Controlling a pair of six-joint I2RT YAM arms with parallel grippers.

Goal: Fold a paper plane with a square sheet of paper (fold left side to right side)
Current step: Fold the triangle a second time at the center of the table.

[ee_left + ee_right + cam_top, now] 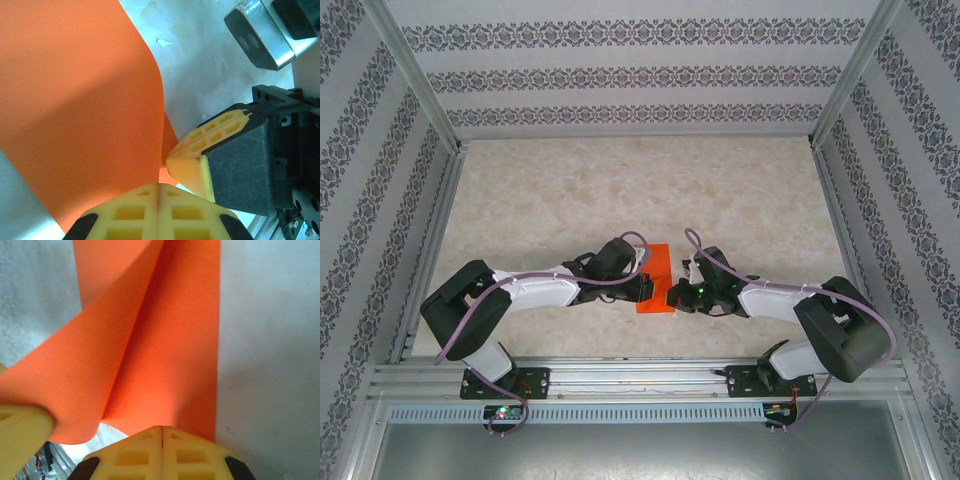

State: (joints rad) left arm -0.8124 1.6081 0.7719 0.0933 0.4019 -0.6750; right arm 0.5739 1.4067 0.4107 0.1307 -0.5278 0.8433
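While the clenched right claw (161, 432) pinned the square sheet of paper (85, 100), the left claw (159, 192) gripped its raised edge for folding rightward.

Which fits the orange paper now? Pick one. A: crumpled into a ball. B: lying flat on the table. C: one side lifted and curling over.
C: one side of the paper rises off the table in a smooth curved flap.
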